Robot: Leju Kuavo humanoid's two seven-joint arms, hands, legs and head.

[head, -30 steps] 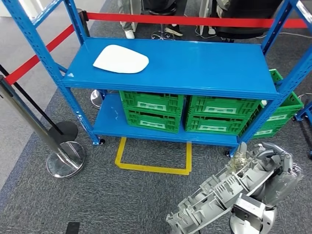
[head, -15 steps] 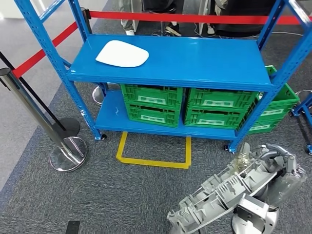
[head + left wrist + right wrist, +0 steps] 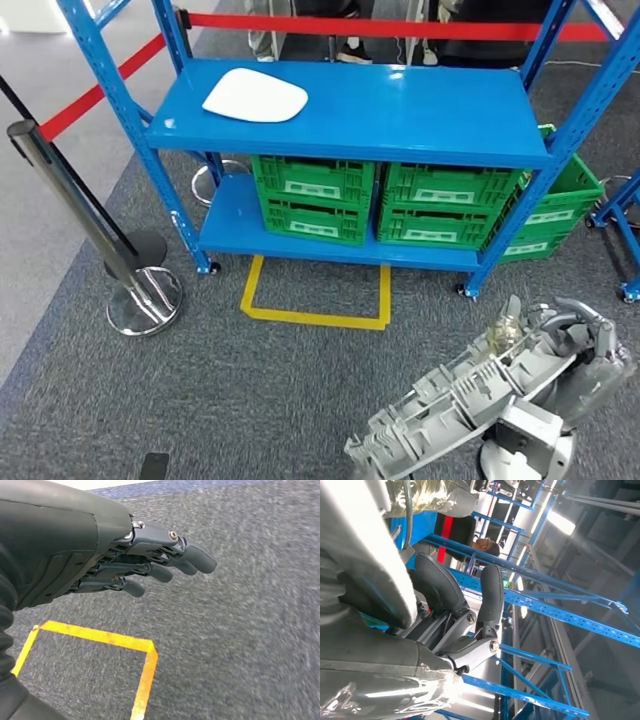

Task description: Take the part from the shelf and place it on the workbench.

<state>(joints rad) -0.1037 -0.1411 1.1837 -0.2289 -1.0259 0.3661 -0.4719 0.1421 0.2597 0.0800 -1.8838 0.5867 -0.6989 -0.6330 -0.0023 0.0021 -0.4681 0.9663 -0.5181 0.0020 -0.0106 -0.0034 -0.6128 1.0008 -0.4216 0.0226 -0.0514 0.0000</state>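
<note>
A: Shelf (image 3: 355,110) looked farther off than a second before?
B: Yes, the whole view had shifted, so the camera had moved, not the things.
A: And the part (image 3: 460,400)?
B: Held low by the right hand (image 3: 581,345), fingers (image 3: 490,597) curled around it.
A: Left hand (image 3: 113,555)?
B: Hung over the grey carpet (image 3: 245,630), fingers stretched out, holding nothing.

Green crates (image 3: 381,200) side by side — yellow floor tape (image 3: 317,315) just in front.
</note>
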